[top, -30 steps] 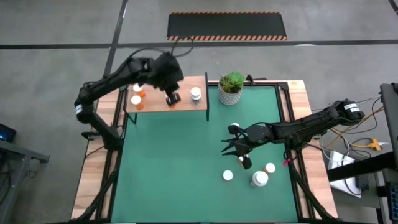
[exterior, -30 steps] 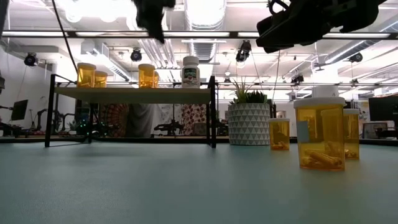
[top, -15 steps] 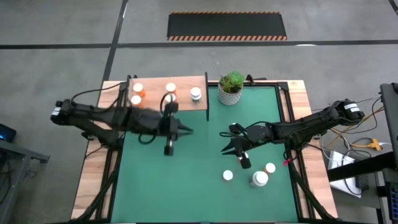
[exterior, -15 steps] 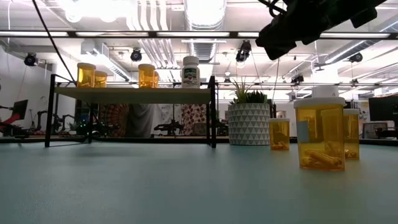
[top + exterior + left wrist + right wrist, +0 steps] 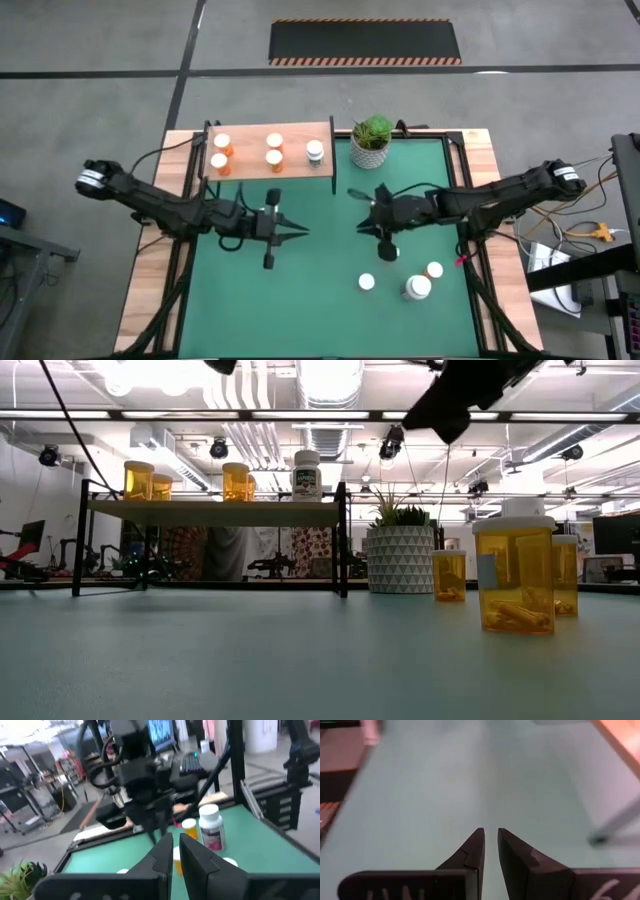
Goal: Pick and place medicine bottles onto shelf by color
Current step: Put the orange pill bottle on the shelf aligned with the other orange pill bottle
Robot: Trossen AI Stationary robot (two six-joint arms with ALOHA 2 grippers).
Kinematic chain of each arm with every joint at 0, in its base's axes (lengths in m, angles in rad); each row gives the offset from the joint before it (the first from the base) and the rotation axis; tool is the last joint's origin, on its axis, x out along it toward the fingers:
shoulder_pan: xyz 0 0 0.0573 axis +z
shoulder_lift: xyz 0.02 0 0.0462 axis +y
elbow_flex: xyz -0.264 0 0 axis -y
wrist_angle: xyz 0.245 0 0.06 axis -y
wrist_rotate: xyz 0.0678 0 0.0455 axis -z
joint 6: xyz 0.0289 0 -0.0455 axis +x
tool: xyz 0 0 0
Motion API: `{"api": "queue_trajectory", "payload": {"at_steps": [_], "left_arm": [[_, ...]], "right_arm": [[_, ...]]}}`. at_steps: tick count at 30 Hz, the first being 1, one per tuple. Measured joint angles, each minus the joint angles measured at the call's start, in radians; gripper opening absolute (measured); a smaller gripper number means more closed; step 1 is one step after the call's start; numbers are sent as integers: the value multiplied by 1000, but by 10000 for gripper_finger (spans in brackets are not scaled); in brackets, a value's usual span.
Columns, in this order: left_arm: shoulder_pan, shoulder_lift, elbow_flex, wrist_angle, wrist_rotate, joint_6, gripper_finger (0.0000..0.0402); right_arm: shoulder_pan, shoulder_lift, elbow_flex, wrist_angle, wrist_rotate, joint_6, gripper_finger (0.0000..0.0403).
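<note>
Four orange medicine bottles (image 5: 222, 143) and a white one (image 5: 315, 151) stand upright on the wooden shelf (image 5: 300, 166) at the table's far left. On the green mat at the near right stand a small white-capped bottle (image 5: 367, 283), an orange bottle (image 5: 433, 270) and a larger white one (image 5: 417, 288). My left gripper (image 5: 303, 232) hovers in front of the shelf, shut and empty, pointing level toward the right. My right gripper (image 5: 361, 224) hovers mid-table, shut and empty (image 5: 490, 842), above and beyond the three bottles.
A green plant in a white patterned pot (image 5: 371, 141) stands just right of the shelf. The shelf's black posts (image 5: 343, 540) rise from the mat. Between the two grippers the mat (image 5: 320, 300) lies bare.
My left gripper has swung from above the shelf down and toward the table's near side, out over the mat, and has tipped from pointing down to pointing level toward the right. My right gripper has risen a little and rolled about its own axis. No bottle has moved.
</note>
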Motion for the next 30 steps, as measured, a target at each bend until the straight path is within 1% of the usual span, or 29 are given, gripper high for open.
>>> {"api": "queue_trajectory", "payload": {"at_steps": [3,6,9,11,14,17,21,24,27,30], "left_arm": [[0,-39,-24,27,-1,2,15],[0,-94,-22,26,-19,8,15],[0,-153,-22,18,-42,34,15],[0,-190,-31,11,-58,52,15],[0,-241,-57,19,-85,60,15],[0,-288,-90,21,-103,62,15],[1,-337,-124,21,-108,62,15],[1,-364,-149,22,-108,62,15],[1,-384,-169,24,-108,62,15],[1,-391,-175,22,-108,61,15]], "right_arm": [[-33,0,61,-173,53,92,43],[-81,0,105,-318,57,162,43],[-127,0,132,-427,57,200,47],[-157,0,142,-482,55,215,58],[-201,0,144,-530,54,249,91],[-230,0,129,-537,56,203,140],[-247,0,100,-524,58,35,209],[-248,0,67,-472,58,-48,251],[-247,0,21,-403,56,-116,283],[-249,0,-36,-330,55,-139,304]]}}
